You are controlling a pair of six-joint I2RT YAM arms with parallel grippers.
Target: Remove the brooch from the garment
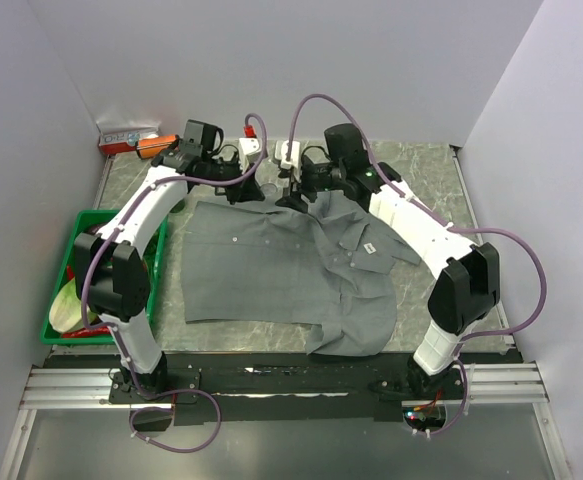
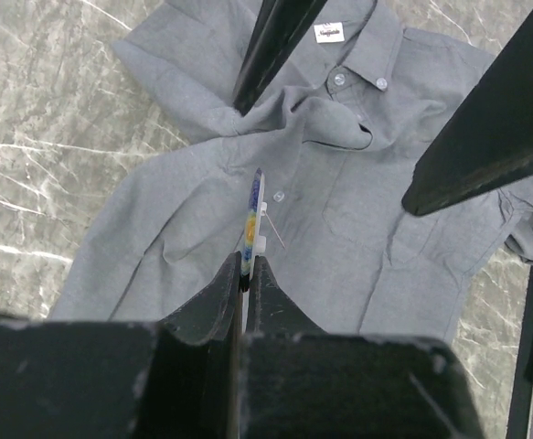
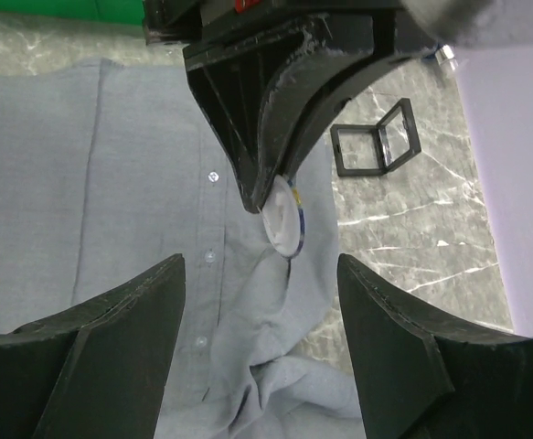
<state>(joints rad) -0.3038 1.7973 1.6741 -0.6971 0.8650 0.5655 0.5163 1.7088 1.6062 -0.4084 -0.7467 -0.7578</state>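
The garment (image 1: 271, 270) is a grey button-up shirt spread over the marble table, its collar and white label (image 2: 329, 33) toward the right arm. My left gripper (image 2: 245, 267) is shut on the brooch (image 2: 250, 215), a small disc with a bluish rim seen edge-on above the shirt front. A thin pin sticks out bare beside it. In the right wrist view the brooch (image 3: 284, 229) hangs from the left fingertips (image 3: 261, 187) just over the placket. My right gripper (image 3: 261, 306) is open, its fingers wide in the air near the brooch, well above the cloth, holding nothing.
A green basket (image 1: 66, 300) with items stands at the table's left edge. A small black open case (image 3: 371, 146) lies on the marble beside the shirt. A red-and-white box (image 1: 126, 138) sits at the back left corner.
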